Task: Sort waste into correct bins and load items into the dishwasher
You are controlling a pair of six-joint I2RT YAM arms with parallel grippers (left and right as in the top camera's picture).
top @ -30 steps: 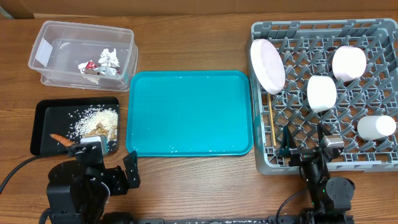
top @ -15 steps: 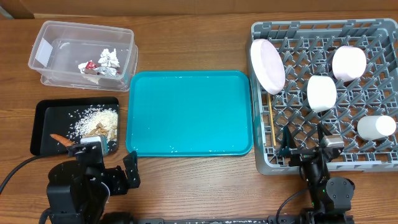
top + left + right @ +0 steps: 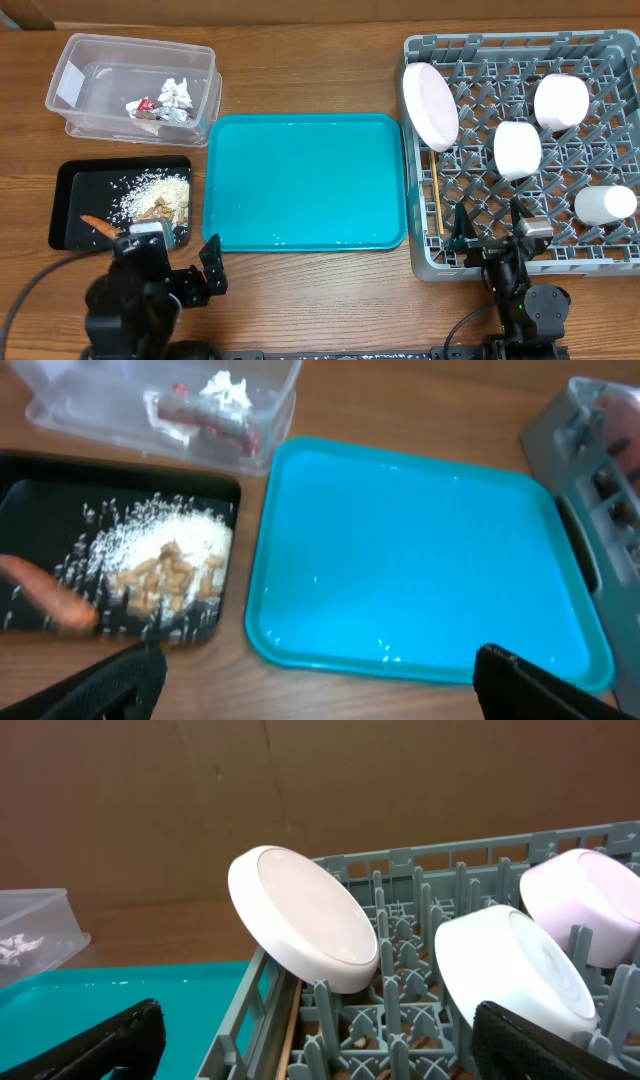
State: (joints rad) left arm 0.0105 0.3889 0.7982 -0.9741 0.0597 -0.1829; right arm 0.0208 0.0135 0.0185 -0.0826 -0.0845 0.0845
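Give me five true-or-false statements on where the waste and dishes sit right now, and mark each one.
1. The bowls sit on the teal tray. False: they stand in the grey rack.
2. The plate leans on edge in the grey rack. True.
3. The foil lies in the black tray. False: it lies in the clear tub.
4. The carrot shares the black tray with the rice. True.
5. The right pincer is shut on a chopstick. False: it stands open and holds nothing; the chopstick lies in the rack.
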